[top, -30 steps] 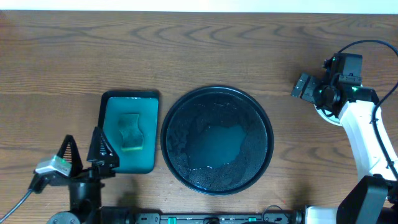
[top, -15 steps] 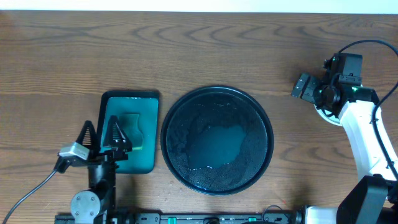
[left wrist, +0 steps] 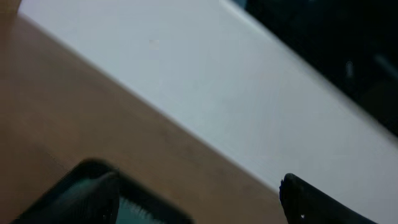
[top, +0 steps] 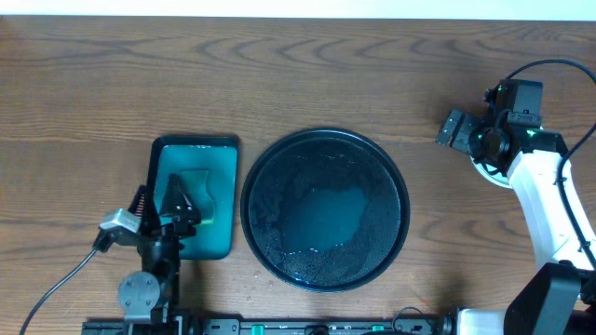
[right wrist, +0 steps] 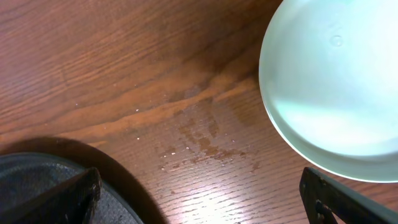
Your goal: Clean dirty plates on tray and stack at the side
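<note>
The round black tray (top: 324,209) lies mid-table, wet and glossy, with no plate on it. White plates (top: 488,173) sit at the far right, mostly hidden under my right arm; how many I cannot tell. In the right wrist view a clean white plate (right wrist: 336,87) fills the upper right and the black tray's rim (right wrist: 118,208) shows at the lower left. My right gripper (top: 456,130) (right wrist: 199,202) hangs open over bare wet wood between them. My left gripper (top: 160,197) (left wrist: 199,202) stands open and empty over the green tray's near left part.
A rectangular dark-green tray (top: 219,154) lies left of the black tray, with a green sponge (top: 197,186) in it. Its corner (left wrist: 140,208) shows blurred in the left wrist view. The table's far edge meets a white wall (left wrist: 249,93).
My left arm has swung right and toward the table's far side, from beside the green tray to over its near left part. The right arm has not moved.
</note>
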`<state>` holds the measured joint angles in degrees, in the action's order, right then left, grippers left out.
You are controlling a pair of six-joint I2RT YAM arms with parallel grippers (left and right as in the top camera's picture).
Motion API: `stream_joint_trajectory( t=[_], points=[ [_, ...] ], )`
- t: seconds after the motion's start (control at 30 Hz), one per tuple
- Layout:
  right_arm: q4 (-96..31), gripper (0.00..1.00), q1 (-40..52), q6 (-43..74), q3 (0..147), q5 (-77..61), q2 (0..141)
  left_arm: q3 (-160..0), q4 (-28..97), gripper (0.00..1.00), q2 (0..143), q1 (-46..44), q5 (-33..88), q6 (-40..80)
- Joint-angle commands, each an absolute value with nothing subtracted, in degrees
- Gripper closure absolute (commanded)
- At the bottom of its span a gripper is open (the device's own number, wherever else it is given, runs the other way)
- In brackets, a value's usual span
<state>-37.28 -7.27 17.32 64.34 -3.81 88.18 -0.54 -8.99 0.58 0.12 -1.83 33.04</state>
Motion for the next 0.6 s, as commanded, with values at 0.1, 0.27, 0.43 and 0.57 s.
stream_joint_trajectory(
  t=[0.1, 0.27, 0.43, 0.57],
  points=[
    [-37.3, 0.01, -7.2, 16.6, 64.5, -3.2, 87.5, -0.2, -1.3, 0.18, 0.1, 0.5, -1.4, 33.6],
    [-37.3, 0.01, -7.2, 16.6, 64.5, -3.2, 87.5, -0.2, 4.2, 0.18, 0.1, 0.5, 0.4, 32.9],
    [-37.3, 0.01, -7.2, 16.6, 64.5, -3.2, 87.5, -0.2, 4.1, 0.18, 0.1, 0.5, 0.7, 32.9],
    [-37.3, 0.01, -7.2, 16.6, 64.5, -3.2, 87.5, -0.2, 4.1, 0.17, 0.2, 0.5, 0.7, 32.9]
  ],
)
